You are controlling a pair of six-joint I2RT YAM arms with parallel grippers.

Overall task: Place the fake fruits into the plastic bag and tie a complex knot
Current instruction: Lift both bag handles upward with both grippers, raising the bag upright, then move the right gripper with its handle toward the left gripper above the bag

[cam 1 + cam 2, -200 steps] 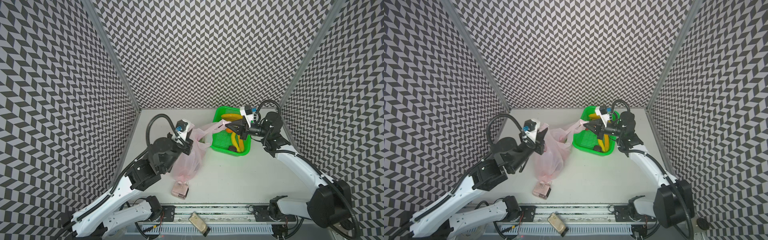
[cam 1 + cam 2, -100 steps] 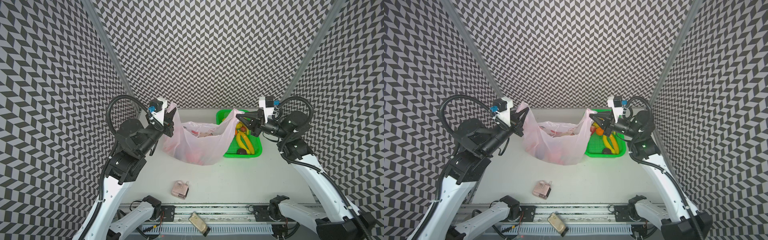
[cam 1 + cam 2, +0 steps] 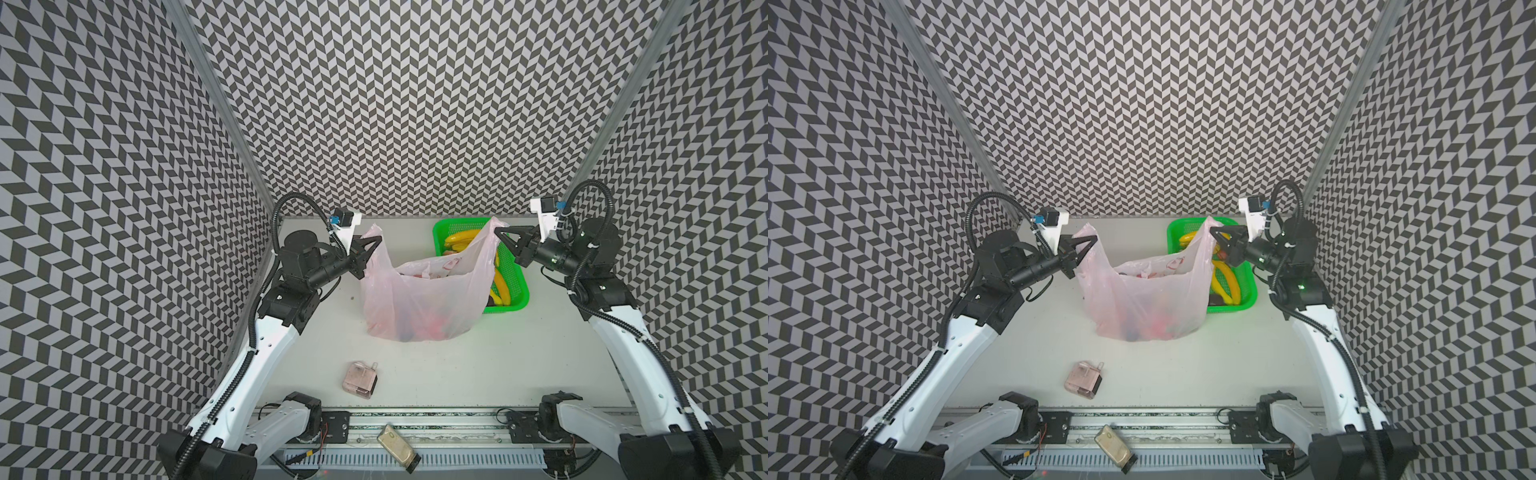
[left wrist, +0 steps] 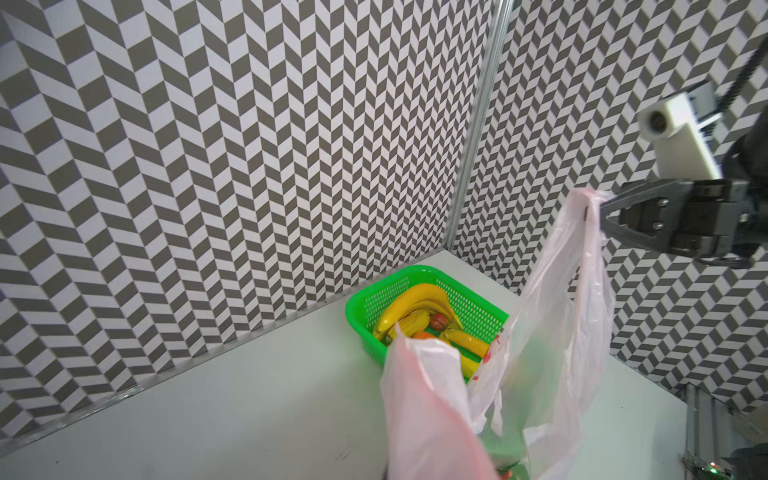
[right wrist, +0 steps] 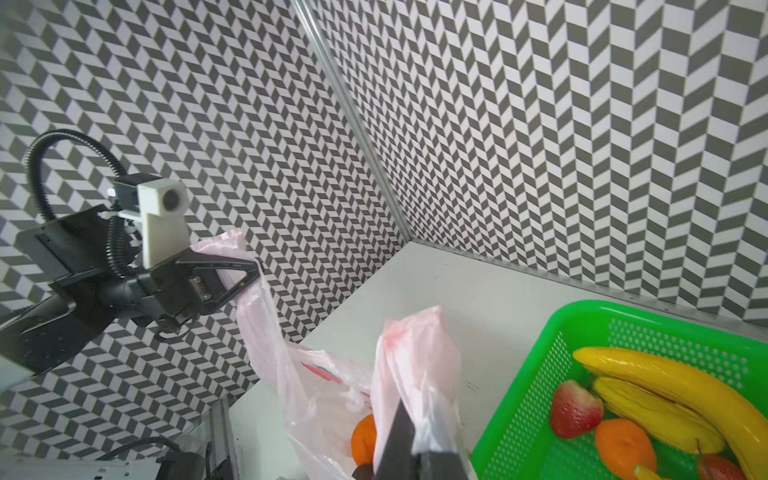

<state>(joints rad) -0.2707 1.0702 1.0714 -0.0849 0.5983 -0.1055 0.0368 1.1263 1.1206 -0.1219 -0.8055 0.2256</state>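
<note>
Left wrist view shows the right claw (image 4: 598, 206) clamped shut on the right handle loop (image 4: 582, 199) of the plastic bag (image 4: 557, 332). The pink film is bunched at its tips and hangs straight down below it. Right wrist view shows the left claw (image 5: 254, 270) pinched shut on the left handle loop (image 5: 226, 245), with film draped over its tips and falling beneath it. At that view's edge the right claw's own dark fingers (image 5: 399, 436) grip pink film that sticks up past them.

In both top views the bag hangs between the two claws, which are raised above the worktop (image 3: 540, 353) and well apart, tips pointing towards each other. The bag's mouth is stretched open between them and faces up. Its sagging bottom is low over the middle of the worktop; I cannot tell whether it touches.

Some fake fruits (image 3: 432, 328) show as reddish and dark shapes through the film at the bag's bottom, well below both claws. An orange (image 5: 362, 440) lies inside near the right claw. Bananas (image 5: 665, 386), a strawberry (image 5: 575, 409) and another orange lie in the green basket (image 3: 524, 291), just beside the bag and beneath the right claw. A small pinkish box (image 3: 359, 380) sits apart, towards the front.
</note>
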